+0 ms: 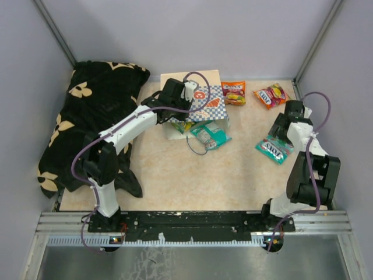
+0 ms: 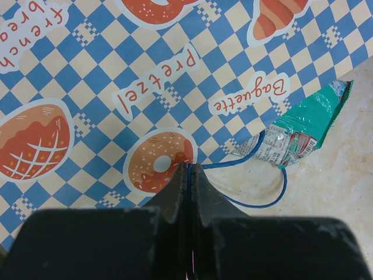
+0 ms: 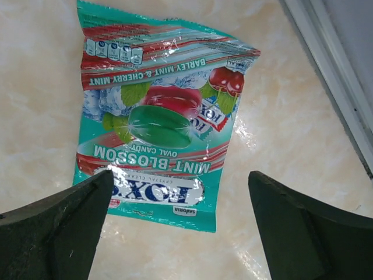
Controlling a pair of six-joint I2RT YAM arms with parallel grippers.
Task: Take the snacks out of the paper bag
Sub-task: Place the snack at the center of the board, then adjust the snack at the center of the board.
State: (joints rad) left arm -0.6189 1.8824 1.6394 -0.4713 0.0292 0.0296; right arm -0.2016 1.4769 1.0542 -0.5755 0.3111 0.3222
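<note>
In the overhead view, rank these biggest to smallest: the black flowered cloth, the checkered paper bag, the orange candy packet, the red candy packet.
1. Black cloth with cream flowers
2. Cream paper bag with blue-white checks
3. Orange glossy candy packet and red glossy candy packet: they look alike in size, so unranked.

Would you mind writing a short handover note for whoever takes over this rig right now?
Left claw: shut, apparently pinching the blue cord handle of the paper bag, which lies on its side.
Right claw: open, hovering over a teal packet that lies on the table, not touching it.
Done: the orange packet, red packet and that teal packet are out, to the bag's right.
Left: a second teal packet sticks partly out of the bag's mouth, with a green packet showing beside it. Whether more are inside cannot be seen.
</note>
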